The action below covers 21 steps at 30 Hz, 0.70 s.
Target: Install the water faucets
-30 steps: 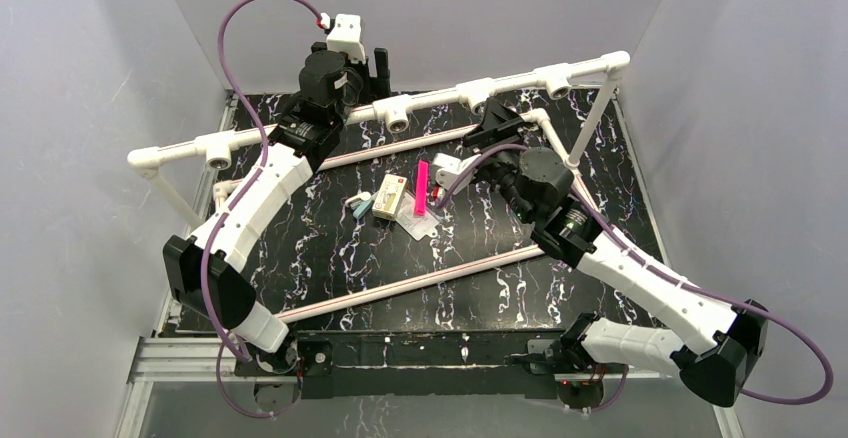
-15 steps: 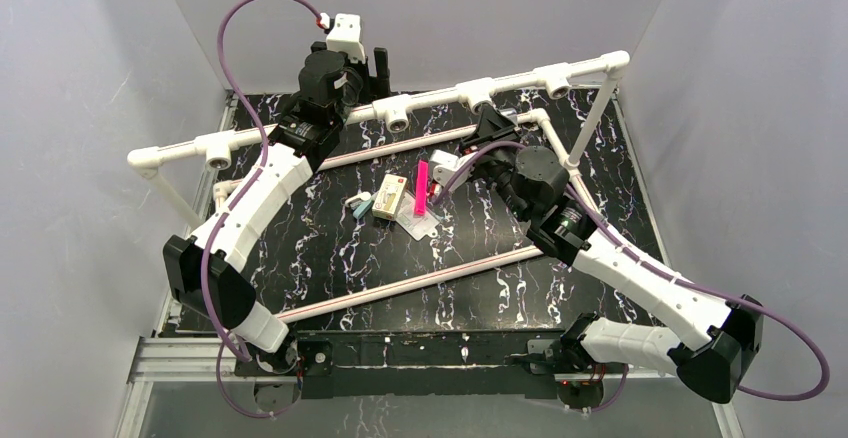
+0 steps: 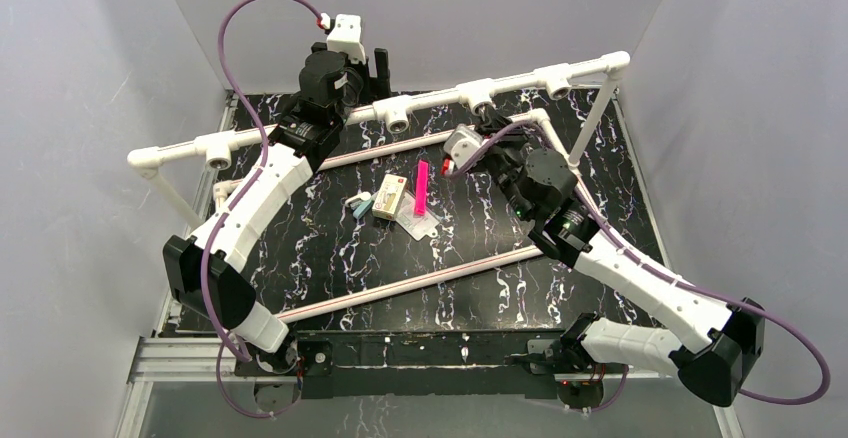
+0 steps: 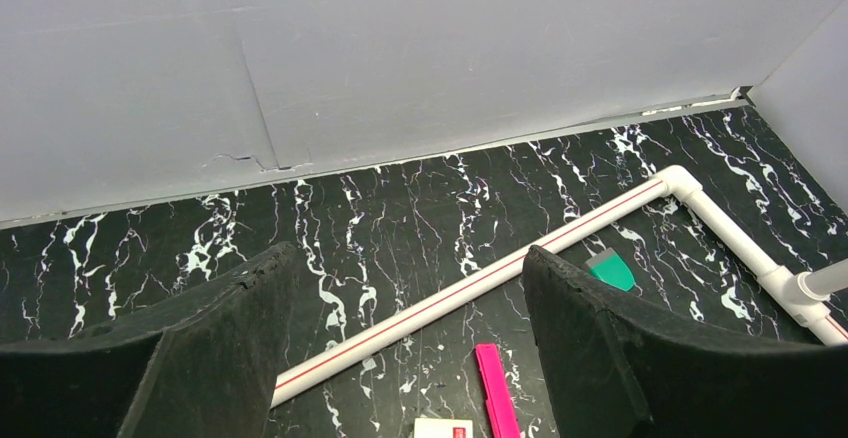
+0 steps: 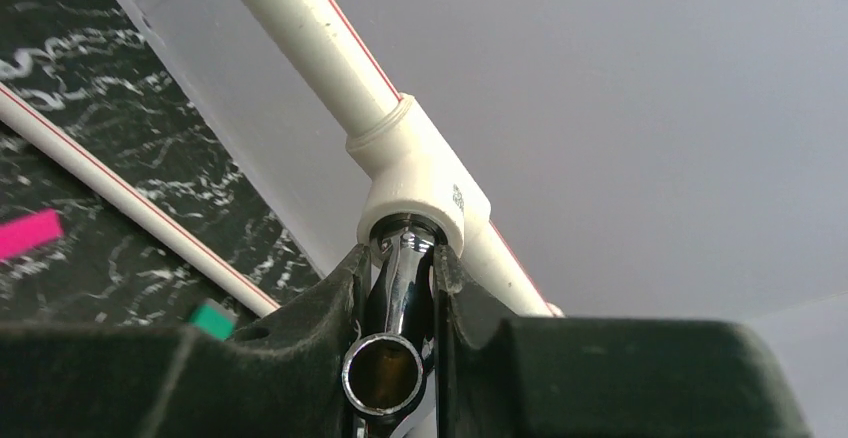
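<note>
The right tool [image 5: 400,261] is clenching the water faucet [image 5: 397,303], its two matt, grainy black fingers [image 5: 300,328] pressing on either side of the polished chrome body. The faucet's round, hollow spout mouth is facing the wrist camera just below the fingertips. Its far end is meeting the mouth of a white plastic tee socket [image 5: 425,193] directly ahead of the tool; how deep it is seated cannot be told. The socket is joining a smooth white pipe [image 5: 300,33] with a thin red stripe, running up and left of the tool. The left tool [image 4: 410,258] is standing released, jaws wide apart and holding nothing, its fingers [image 4: 600,358] showing a rough, foam-like black surface. Below it, the bench [image 4: 400,193] is presenting a glossy black top with white marble veining. Between the fingers a second red-striped white pipe [image 4: 470,293] is lying flat, with a flat pink strip [image 4: 497,398] nearer the tool and a small green square piece [image 4: 611,270] just beside the right finger.
</note>
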Available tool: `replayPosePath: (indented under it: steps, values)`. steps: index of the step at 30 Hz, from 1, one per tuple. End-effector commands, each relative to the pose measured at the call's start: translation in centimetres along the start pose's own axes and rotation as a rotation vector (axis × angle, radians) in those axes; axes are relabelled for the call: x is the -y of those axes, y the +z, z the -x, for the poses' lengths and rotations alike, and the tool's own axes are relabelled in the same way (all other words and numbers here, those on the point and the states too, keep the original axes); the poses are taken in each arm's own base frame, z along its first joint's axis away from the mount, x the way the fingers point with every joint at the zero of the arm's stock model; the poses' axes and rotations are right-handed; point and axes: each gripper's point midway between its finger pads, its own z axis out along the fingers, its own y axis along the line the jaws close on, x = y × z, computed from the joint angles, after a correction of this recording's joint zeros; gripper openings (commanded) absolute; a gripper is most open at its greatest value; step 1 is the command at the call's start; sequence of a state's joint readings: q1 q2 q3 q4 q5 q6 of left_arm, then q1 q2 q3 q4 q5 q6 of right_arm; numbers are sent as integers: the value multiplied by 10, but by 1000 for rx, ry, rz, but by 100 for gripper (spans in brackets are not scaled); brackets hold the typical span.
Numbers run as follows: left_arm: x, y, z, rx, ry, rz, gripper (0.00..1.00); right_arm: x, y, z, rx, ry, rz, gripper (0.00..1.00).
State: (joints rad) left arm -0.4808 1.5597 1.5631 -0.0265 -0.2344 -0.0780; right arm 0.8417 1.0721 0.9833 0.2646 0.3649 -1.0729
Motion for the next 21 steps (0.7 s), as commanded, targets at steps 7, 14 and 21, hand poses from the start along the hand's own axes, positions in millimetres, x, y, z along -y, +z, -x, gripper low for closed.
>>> replayPosePath:
  steps: [7,14,21]
  values:
    - [0,4,-88,-256,66,3,80,-7,-5,15,-6,856,-65,1]
    - [0,4,-88,-257,68,2,80,-5,-4,28,0,1248,-98,1]
    - [0,3,-88,-256,66,1,80,-5,-7,31,-4,1602,-159,1]
